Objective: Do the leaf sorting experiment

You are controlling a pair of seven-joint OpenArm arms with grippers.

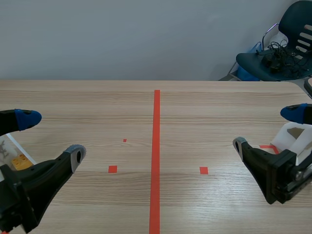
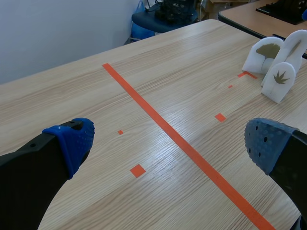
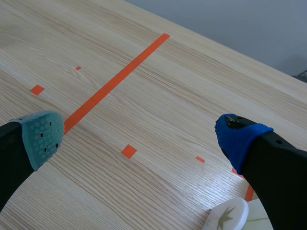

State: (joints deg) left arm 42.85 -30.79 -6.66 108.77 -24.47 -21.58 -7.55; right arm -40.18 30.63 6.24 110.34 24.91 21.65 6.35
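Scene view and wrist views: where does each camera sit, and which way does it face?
Scene view: between the arms, facing forward across the table; left gripper and right gripper show, open.
Left wrist view: behind the left gripper, looking down toward the white leaf blocks; its fingers show.
Right wrist view: behind the right gripper, looking down over the tape line; its fingers show.
Shared: both wrist views catch the tape line and a leaf-marked block.

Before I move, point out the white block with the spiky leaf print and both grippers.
white block with the spiky leaf print (image 2: 279, 82): left wrist view, on its front face.
left gripper (image 2: 170, 143): left wrist view, midway between its open fingertips.
right gripper (image 3: 141, 135): right wrist view, midway between its open fingertips.
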